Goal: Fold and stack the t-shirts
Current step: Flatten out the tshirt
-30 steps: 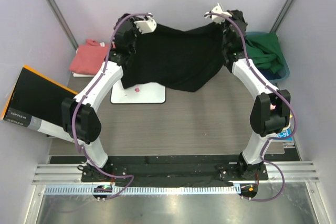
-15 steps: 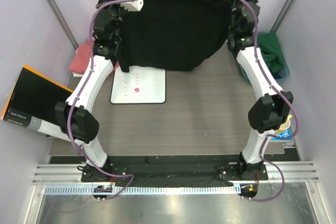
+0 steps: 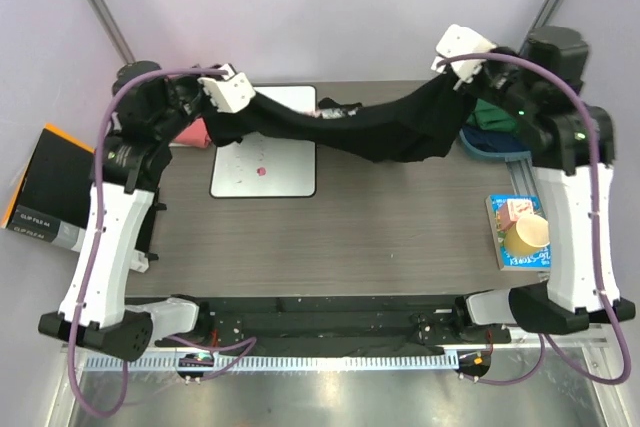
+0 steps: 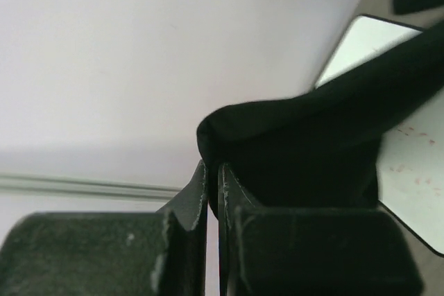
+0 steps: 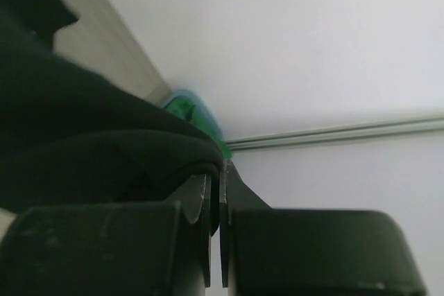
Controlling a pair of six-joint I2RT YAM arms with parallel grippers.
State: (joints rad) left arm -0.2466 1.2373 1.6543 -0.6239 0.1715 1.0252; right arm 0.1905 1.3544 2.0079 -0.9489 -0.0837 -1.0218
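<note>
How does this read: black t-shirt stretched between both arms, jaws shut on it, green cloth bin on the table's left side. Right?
One slip: the blue bin with the green cloth sits on the table's right side, as the top external view shows. The rest stands: the black t-shirt is stretched between the left gripper and right gripper, jaws shut on it.

Left jaws pinched tight on black tee [image 4: 305,154] edge, cloth stretched rt across white board [image 4: 411,185], pale wall [image 4: 139,46] behind
</note>
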